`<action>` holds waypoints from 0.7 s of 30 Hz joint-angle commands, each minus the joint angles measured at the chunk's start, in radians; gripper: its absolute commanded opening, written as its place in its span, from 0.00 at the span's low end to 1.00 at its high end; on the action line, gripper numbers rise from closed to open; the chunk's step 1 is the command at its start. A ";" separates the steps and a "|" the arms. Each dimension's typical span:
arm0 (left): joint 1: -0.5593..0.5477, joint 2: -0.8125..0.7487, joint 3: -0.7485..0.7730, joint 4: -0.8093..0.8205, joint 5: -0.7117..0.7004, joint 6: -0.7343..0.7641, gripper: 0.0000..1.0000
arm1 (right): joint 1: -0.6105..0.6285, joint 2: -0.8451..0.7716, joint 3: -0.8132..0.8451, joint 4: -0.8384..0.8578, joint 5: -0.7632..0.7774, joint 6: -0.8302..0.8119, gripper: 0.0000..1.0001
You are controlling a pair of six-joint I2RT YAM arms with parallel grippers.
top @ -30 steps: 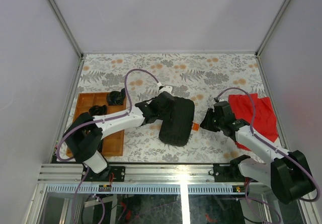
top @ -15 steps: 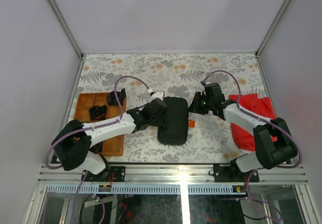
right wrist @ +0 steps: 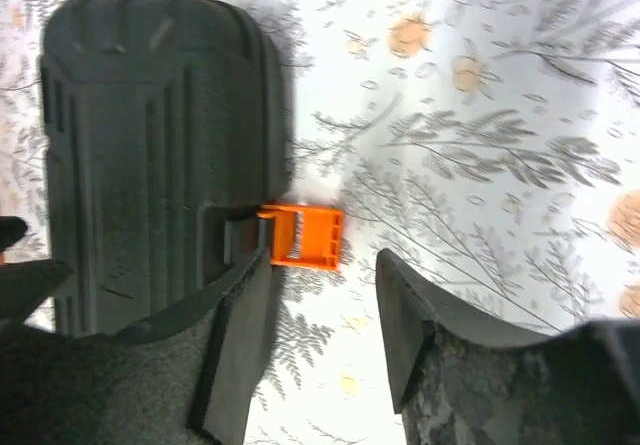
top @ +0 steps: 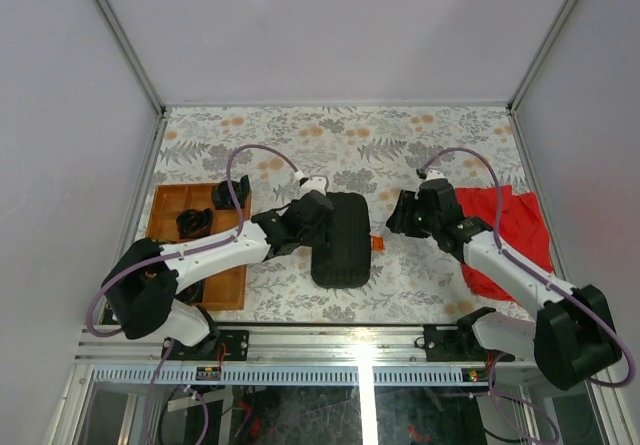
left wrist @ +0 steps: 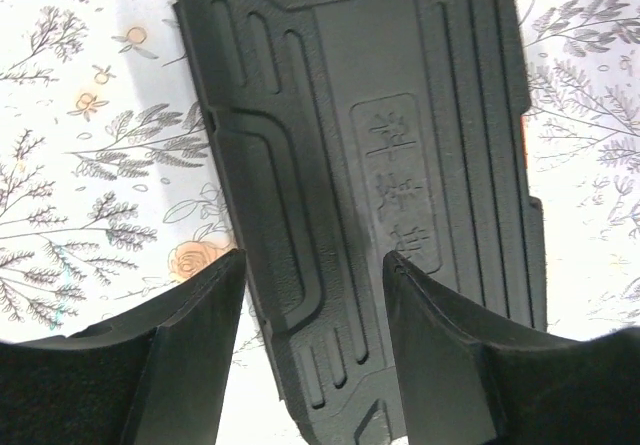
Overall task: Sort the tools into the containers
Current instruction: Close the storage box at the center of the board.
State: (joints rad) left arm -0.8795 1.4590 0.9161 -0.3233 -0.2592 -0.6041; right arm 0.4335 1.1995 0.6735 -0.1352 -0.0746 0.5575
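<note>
- Overhead view: one black tool case (top: 342, 240) is lying shut near the middle of the tabletop (top: 300, 135), with its one orange latch (top: 378, 244) facing the right arm (top: 500, 265). One wooden tray (top: 228, 283) is sitting at the left edge. Two dark items (top: 228, 195) are resting in its far compartments, and their kind cannot be told. One red cloth (top: 520, 220) is lying at the right. No loose tools are showing.
- Left wrist view: the left jaws are standing apart over the ribbed case (left wrist: 400, 115) and are clamping nothing.
- Right wrist view: the right jaws are standing apart and empty. The latch (right wrist: 305, 237) is sticking outward from the case (right wrist: 150, 155), just beyond the jaws.
- Judgement: sorting is barely getting under way. The case is waiting to be opened, and most tools are presumably lying inside it.
</note>
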 commanded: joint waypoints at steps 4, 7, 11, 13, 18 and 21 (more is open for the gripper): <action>-0.021 0.044 0.093 0.031 0.000 0.083 0.55 | -0.065 -0.146 -0.162 0.004 0.092 0.047 0.60; -0.024 0.072 0.125 0.036 0.015 0.109 0.53 | -0.130 -0.160 -0.221 0.060 -0.016 0.059 0.61; -0.022 0.119 0.152 0.034 0.035 0.133 0.45 | -0.187 -0.145 -0.259 0.126 -0.145 0.064 0.65; -0.022 0.141 0.157 0.026 0.035 0.128 0.37 | -0.196 -0.135 -0.269 0.148 -0.178 0.066 0.70; -0.033 0.172 0.157 0.011 0.008 0.108 0.23 | -0.204 -0.127 -0.298 0.193 -0.200 0.097 0.81; -0.033 0.180 0.161 0.005 0.002 0.099 0.17 | -0.206 -0.132 -0.319 0.222 -0.206 0.120 0.87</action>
State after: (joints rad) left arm -0.8989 1.6207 1.0523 -0.3206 -0.2443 -0.4992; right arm 0.2363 1.0710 0.3748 0.0040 -0.2359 0.6411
